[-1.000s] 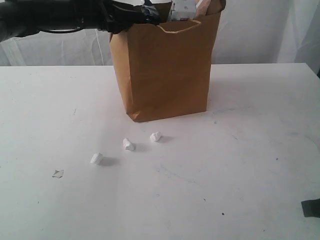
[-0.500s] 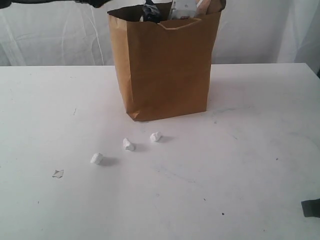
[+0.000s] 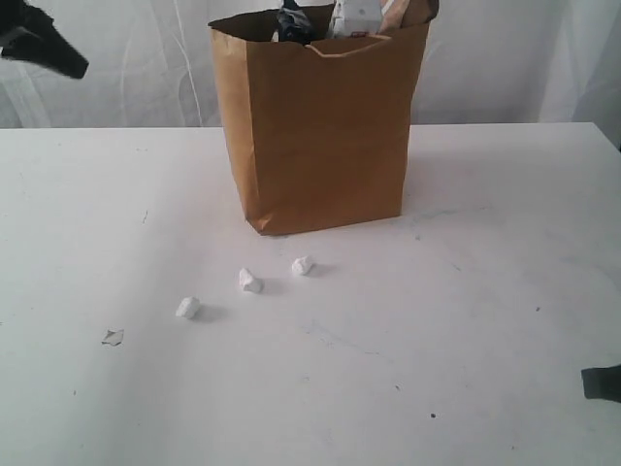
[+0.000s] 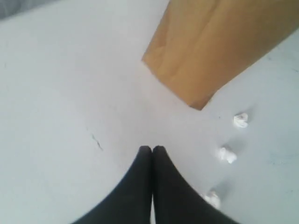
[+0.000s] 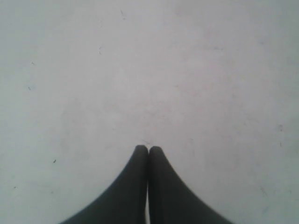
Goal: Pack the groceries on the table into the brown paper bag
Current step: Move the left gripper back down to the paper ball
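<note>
The brown paper bag (image 3: 320,126) stands upright at the back middle of the white table (image 3: 485,320). Tops of groceries poke out of its mouth: a dark packet (image 3: 291,21) and a white carton (image 3: 355,17). High at the far left of the exterior view hangs my left gripper (image 3: 76,70), well clear of the bag. In its wrist view the left gripper (image 4: 152,148) is shut and empty above the table, the bag's lower corner (image 4: 201,60) ahead. My right gripper (image 5: 148,148) is shut and empty over bare tabletop; a dark bit of it (image 3: 604,382) shows at the right edge.
Three small crumpled white scraps (image 3: 250,282) (image 3: 303,265) (image 3: 187,308) lie on the table in front of the bag. A little torn scrap (image 3: 113,337) lies further left. A white curtain (image 3: 116,87) hangs behind the table.
My left arm has drawn back from the bag's mouth to the far left, and its gripper has shut. The bag, the scraps and the right gripper have stayed put.
</note>
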Controlling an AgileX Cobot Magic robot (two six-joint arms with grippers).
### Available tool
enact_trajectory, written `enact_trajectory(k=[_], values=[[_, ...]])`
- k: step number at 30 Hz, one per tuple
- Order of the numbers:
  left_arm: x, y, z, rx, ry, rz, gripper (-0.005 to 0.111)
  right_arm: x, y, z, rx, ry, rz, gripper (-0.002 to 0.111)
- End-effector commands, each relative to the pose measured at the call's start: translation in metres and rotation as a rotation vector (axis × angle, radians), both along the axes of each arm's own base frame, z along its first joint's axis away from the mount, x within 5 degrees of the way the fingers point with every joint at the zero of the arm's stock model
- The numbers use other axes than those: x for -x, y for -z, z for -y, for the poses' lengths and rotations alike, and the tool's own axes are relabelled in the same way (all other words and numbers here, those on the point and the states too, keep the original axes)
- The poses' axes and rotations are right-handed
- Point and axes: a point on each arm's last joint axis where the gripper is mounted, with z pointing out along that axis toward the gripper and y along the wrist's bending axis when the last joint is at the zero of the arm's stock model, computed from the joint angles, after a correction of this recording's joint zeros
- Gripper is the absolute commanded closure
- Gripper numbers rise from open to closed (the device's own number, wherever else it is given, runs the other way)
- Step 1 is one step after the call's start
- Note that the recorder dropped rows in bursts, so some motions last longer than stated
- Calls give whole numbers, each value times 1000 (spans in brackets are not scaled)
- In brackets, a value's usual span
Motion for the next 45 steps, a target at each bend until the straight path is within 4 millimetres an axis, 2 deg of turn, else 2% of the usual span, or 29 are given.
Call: enact_trajectory(k=[1,4,8,13,17,22,26,30,34,45], values=[[7,32,1,-31,-194,-280,107,-1,1,0,-8,18,17,108],[15,57,17,-76,-161,-370,107,0,1,0,-9,17,13,108],[38,94,48,-140,-119,-438,107,0,1,0,-14,18,7,108],[69,109,91,-145,-280,-231,107,2,2,-1,-23,14,-16,108],[99,113,106,-37,-458,-83,107,3,3,-2,-25,12,-22,108],[133,138,104,0,-512,-22,107,3,2,-2,-38,19,-22,108],[155,166,97,-95,-471,-116,107,2,2,-3,-58,33,-16,108],[169,176,94,-176,-416,-231,107,2,2,-3,-57,34,-15,108],[171,177,94,-184,-411,-250,107,2,2,-3,-58,35,-12,108],[163,174,94,-150,-431,-162,107,1,2,-4,-73,45,-9,108]])
